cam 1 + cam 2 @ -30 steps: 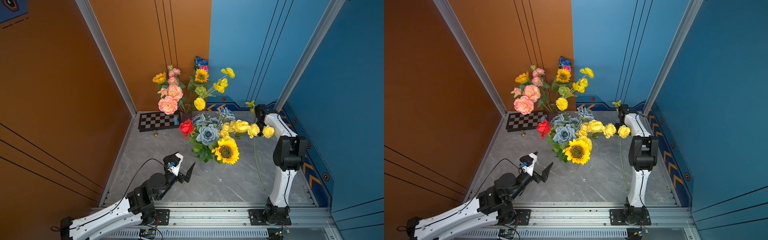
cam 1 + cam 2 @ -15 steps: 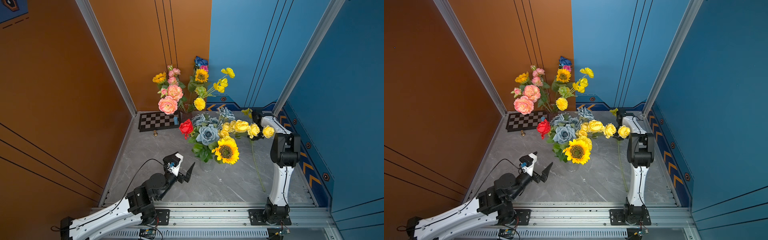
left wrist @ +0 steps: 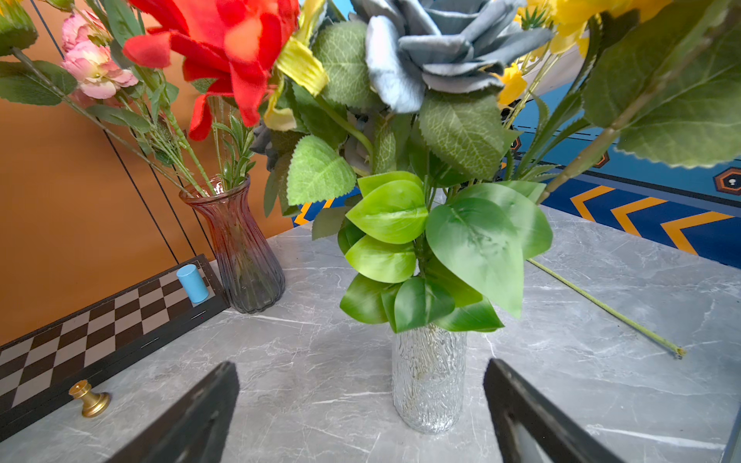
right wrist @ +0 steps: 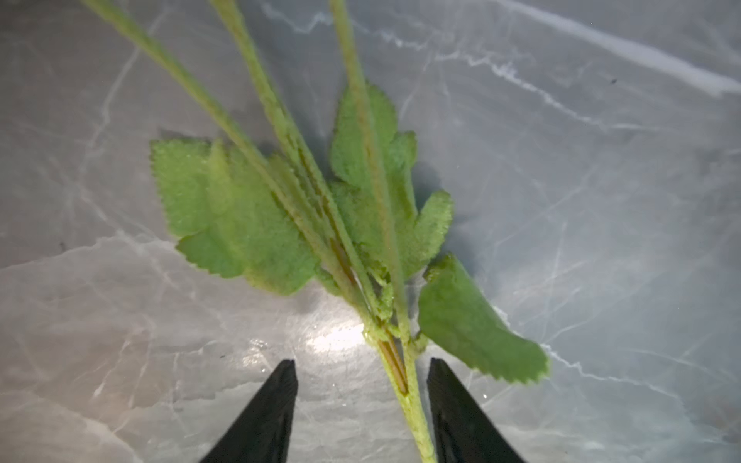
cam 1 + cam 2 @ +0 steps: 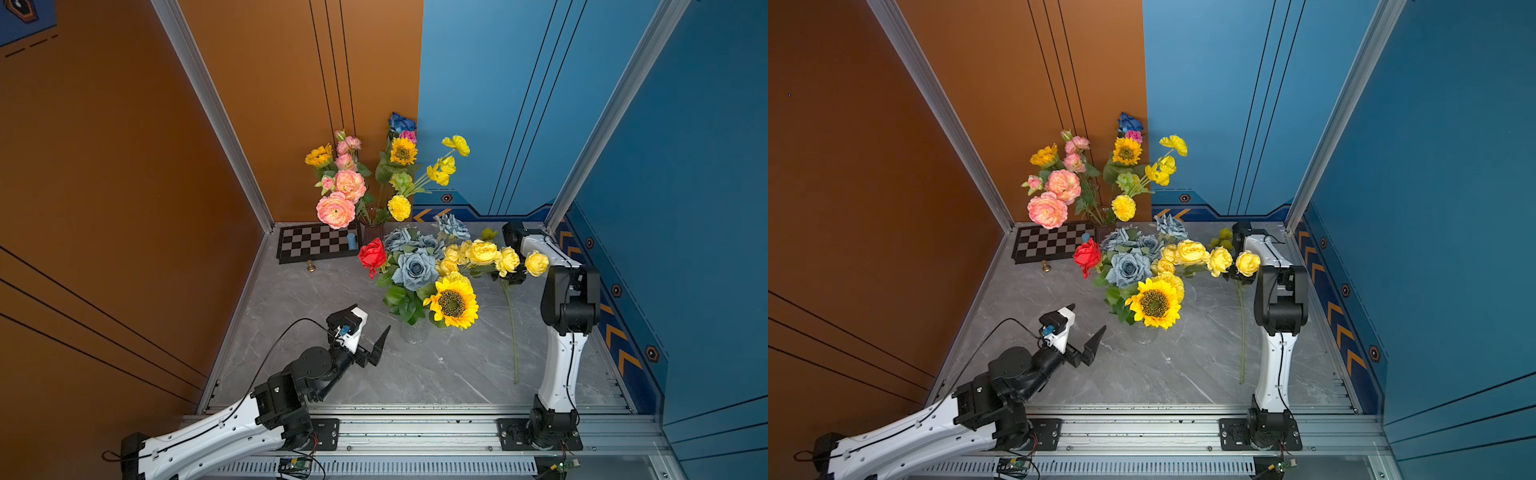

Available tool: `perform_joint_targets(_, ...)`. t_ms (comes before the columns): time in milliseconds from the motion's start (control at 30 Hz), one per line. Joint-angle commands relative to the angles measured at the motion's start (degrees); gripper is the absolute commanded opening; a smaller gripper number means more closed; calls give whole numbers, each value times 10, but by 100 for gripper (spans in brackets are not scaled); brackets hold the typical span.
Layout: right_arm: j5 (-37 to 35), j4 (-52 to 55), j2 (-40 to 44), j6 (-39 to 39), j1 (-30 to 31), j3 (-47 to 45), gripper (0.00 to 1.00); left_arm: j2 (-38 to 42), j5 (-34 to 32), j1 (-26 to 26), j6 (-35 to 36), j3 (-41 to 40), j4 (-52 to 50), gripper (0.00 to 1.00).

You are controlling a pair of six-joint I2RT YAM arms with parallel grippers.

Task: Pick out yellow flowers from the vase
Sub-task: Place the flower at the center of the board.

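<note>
The right gripper (image 4: 361, 362) stands partly open and clamps nothing. Its 2 black fingers (image 4: 276, 405) flank the main stem (image 4: 409, 401) of a loose yellow spray (image 5: 512, 332), with a wide gap on 1 side and a sliver on the other. I cannot tell whether the stem brushes the nearer finger. Past the fingertips the stem splits into 3 stalks over toothed leaves (image 4: 240, 224). In a top view this gripper sits at 2 o'clock from the clear vase (image 5: 415, 332), tucked under the yellow roses (image 5: 482, 251). The stem's cut end rests on the table (image 5: 332, 299) at 4 o'clock.

The left gripper (image 3: 361, 401) is spread fully wide and empty. Its 2 fingers frame the clear vase from 8 o'clock, near it but apart.

There are 2 vases: the clear vase mid-table and a tinted vase (image 5: 371, 232) at 12 o'clock.
- **Clear vase:** 1 large sunflower (image 5: 452, 303), at least 5 yellow roses, 4 grey-blue roses (image 5: 415, 268) and 1 red rose (image 5: 372, 255).
- **Tinted vase:** 2 smaller sunflowers (image 5: 403, 150), 1 yellow pompom (image 5: 399, 207), 3 yellow poppy blooms (image 5: 456, 144), 2 large peach peonies (image 5: 336, 210) and 1 blue rose (image 5: 401, 123).

At 11 o'clock lies 1 chessboard (image 5: 307, 245) bearing 1 blue cylinder (image 5: 351, 241), with 1 brass knob (image 5: 310, 266) just beside it.
</note>
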State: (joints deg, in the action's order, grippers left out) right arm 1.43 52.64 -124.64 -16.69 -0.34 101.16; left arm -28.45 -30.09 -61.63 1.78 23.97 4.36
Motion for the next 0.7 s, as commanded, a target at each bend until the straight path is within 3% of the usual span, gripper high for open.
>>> perform_joint_targets(0,28,-13,55,-10,-1,-4,65,5,-15,-9,8,15,-10,98)
perform_joint_targets(233,96,-40,158,-27,-2,-50,79,11,-16,-10,5,24,-18,98)
perform_joint_targets(667,282,-333,462,-159,-3,-401,83,17,-14,-11,-2,28,-18,98)
